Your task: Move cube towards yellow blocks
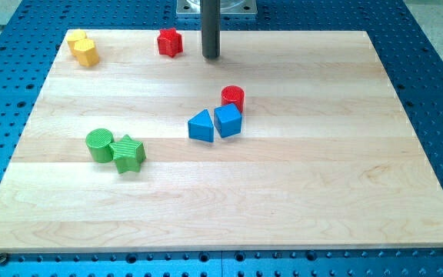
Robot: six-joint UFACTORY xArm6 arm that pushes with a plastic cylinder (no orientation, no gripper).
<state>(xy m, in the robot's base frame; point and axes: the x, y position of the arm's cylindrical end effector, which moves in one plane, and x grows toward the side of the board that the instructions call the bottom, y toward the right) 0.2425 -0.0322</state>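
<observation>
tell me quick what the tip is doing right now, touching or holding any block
My tip: no hand, so it holds nothing; it touches no block, sitting just to the view's right of the red star-shaped block, well above the blue cube.

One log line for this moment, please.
my tip: top, right of red star | blue cube: centre, untouched | yellow blocks: top-left

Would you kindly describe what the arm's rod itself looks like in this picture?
It is a straight, smooth, dark grey cylinder, plain and unmarked, with no cables showing. It runs up out of view past the top edge, in front of a light metal plate. My tip is a flat, blunt end, the same width as the shaft. There is no claw.
</observation>
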